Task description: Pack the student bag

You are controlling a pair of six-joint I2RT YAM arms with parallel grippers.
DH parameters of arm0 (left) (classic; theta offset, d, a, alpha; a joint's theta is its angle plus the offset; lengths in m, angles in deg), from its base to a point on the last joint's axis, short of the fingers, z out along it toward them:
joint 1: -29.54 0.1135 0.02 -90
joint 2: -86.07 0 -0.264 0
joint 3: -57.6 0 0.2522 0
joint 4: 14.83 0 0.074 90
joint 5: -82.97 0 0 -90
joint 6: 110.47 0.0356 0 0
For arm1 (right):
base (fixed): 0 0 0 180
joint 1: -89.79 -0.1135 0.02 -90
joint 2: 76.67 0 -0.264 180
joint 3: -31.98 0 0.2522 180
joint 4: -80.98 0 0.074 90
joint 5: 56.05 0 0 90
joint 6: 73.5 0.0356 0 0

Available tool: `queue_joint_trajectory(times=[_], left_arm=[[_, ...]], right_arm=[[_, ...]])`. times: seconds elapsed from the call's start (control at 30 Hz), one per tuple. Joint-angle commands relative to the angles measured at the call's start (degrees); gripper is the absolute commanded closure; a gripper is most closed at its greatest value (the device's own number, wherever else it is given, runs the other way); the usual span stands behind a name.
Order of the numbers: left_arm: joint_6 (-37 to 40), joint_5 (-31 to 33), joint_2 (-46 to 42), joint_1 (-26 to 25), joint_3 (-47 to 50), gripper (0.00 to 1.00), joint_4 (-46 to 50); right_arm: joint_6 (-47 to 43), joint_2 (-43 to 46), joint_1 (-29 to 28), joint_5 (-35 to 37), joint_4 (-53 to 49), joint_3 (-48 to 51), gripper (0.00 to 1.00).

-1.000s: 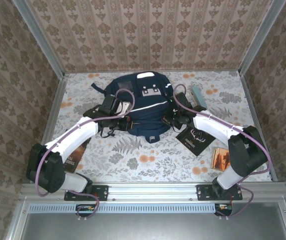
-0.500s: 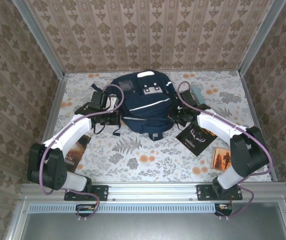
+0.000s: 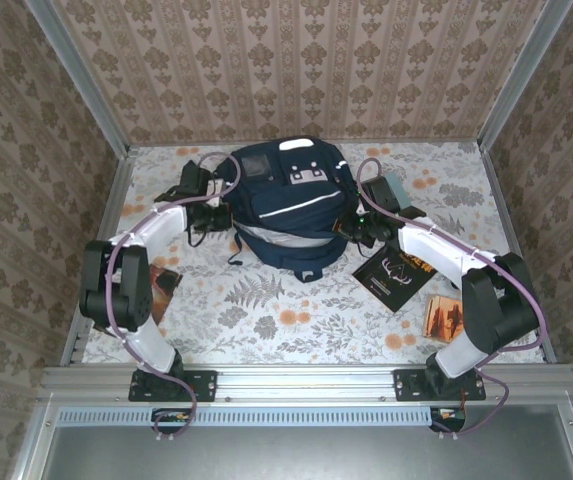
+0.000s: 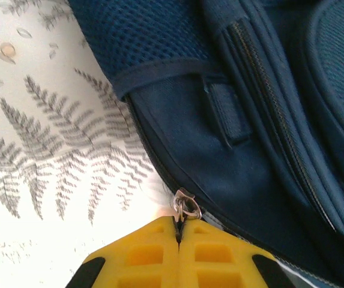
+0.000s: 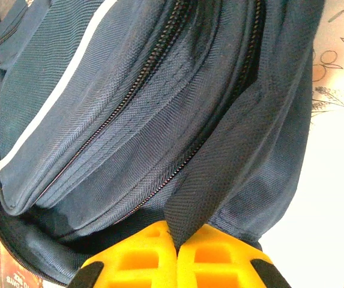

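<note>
Backpack (image 3: 284,205) lies at the back middle of the table (image 3: 266,320), between both arms. The left arm bends up from its base and reaches in sideways. The left gripper (image 4: 178,231) is clamped tight on the zipper pull (image 4: 185,205). The right gripper (image 5: 175,231) pinches a fold of backpack fabric, its arm stretched inward and hiding an edge of a black book (image 3: 391,275).

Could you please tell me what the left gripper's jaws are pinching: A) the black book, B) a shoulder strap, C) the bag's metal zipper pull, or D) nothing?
C: the left wrist view shows the left gripper shut on the metal zipper pull of the student bag.
</note>
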Motion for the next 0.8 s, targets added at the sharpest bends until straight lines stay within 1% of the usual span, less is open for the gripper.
queue_joint_trajectory(times=[0.0, 0.1, 0.13, 0.17, 0.2, 0.27, 0.3, 0.33, 0.37, 0.43, 0.5, 0.6, 0.7, 0.77], left_arm=[[0.60, 4.81, 1.62, 2.38, -4.24, 1.00, -1.84], [-0.53, 4.50, 2.44, 2.77, -5.90, 0.99, -0.64], [-1.15, 4.58, 2.41, 2.86, -6.41, 0.96, 0.02], [-1.76, 4.81, 2.12, 2.95, -6.82, 0.88, 0.89], [-2.44, 5.35, 1.57, 2.96, -7.15, 0.78, 1.86], [-4.52, 8.78, 0.17, 2.96, -7.63, 0.62, 4.76], [-5.62, 10.80, -1.07, 2.96, -7.58, 0.55, 6.29], [-6.53, 12.34, -2.10, 2.99, -7.40, 0.51, 7.79], [-7.46, 13.76, -3.60, 3.04, -7.09, 0.47, 9.43], [-8.75, 16.01, -6.56, 3.19, -5.82, 0.41, 12.00], [-10.14, 17.78, -9.93, 3.54, -3.81, 0.34, 14.13], [-12.13, 18.91, -14.99, 5.01, 0.53, 0.23, 15.99], [-13.76, 18.15, -20.40, 7.62, 6.51, 0.11, 15.94], [-14.09, 17.54, -24.08, 9.11, 10.63, 0.06, 15.12]], right_arm=[[-2.40, -0.51, 1.06, -1.69, -0.51, -0.45, 1.00], [-1.84, -1.73, -0.01, -4.23, 0.82, -0.98, 0.99], [-1.29, -2.15, -0.46, -4.88, 1.34, -1.23, 0.97], [-0.60, -2.94, -1.03, -5.91, 2.37, -1.37, 0.94], [0.20, -3.69, -1.63, -6.94, 3.55, -1.57, 0.91], [1.15, -5.23, -3.06, -7.89, 4.83, -2.42, 0.87], [1.44, -5.99, -3.80, -8.36, 5.35, -3.01, 0.85], [1.70, -6.39, -4.40, -8.73, 5.79, -3.46, 0.82], [1.92, -6.81, -4.94, -9.09, 6.51, -3.71, 0.78], [1.63, -6.59, -5.70, -8.41, 6.41, -4.22, 0.64], [0.55, -5.47, -5.71, -6.19, 4.34, -4.61, 0.47], [-1.86, -1.89, -5.75, -1.73, 0.96, -4.05, 0.26], [-4.56, 2.04, -5.72, 1.92, -1.65, -2.63, 0.11], [-6.13, 4.29, -5.87, 4.63, -3.50, -1.85, 0.01]])
